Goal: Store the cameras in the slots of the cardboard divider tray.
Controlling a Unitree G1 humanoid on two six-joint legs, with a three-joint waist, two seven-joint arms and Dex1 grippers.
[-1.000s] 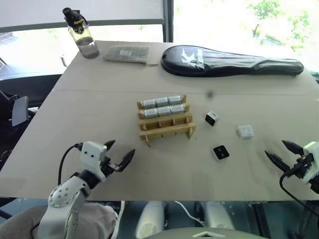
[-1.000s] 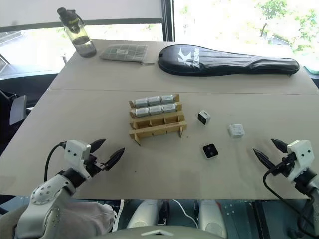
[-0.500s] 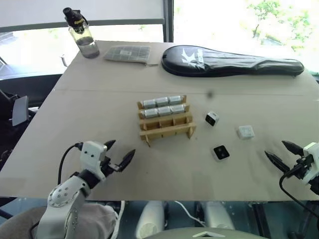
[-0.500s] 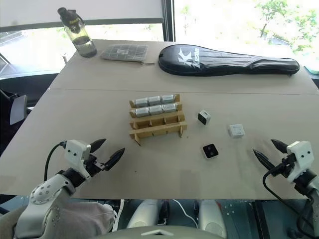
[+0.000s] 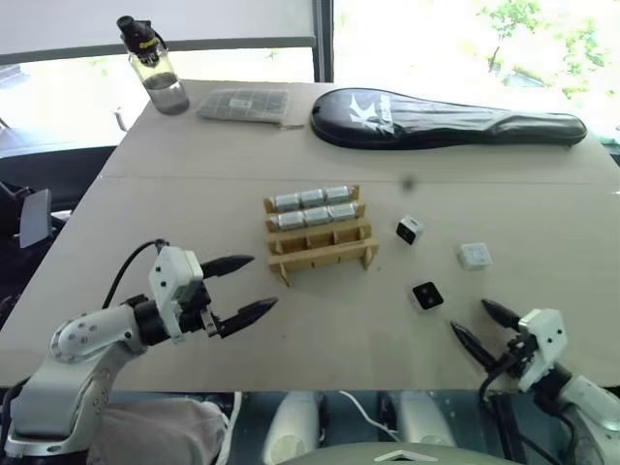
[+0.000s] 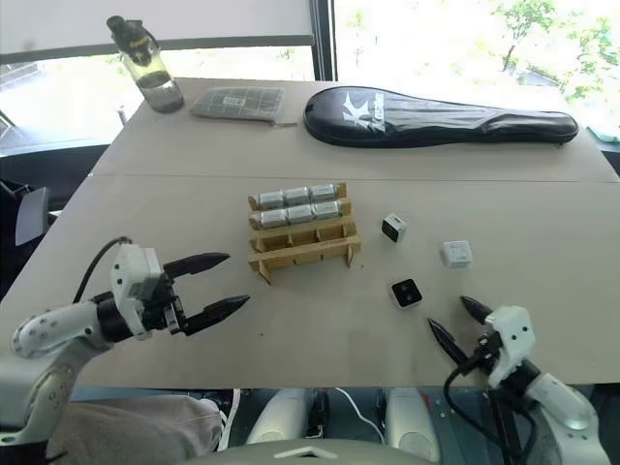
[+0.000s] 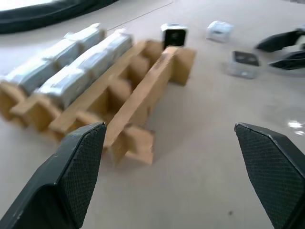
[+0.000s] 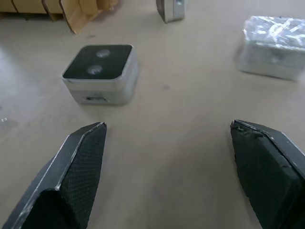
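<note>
Tan cardboard divider tray [image 5: 320, 239]; silver-grey cameras [image 5: 313, 206] inside; right of tray, black-faced camera [image 5: 425, 295], white camera [image 5: 474, 256].

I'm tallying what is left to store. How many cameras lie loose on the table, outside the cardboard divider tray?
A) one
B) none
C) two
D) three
D: three cameras lie on the table to the right of the cardboard divider tray: one black-faced camera nearest the tray, one white camera farther right, and one face-up camera closest to the right gripper.
</note>
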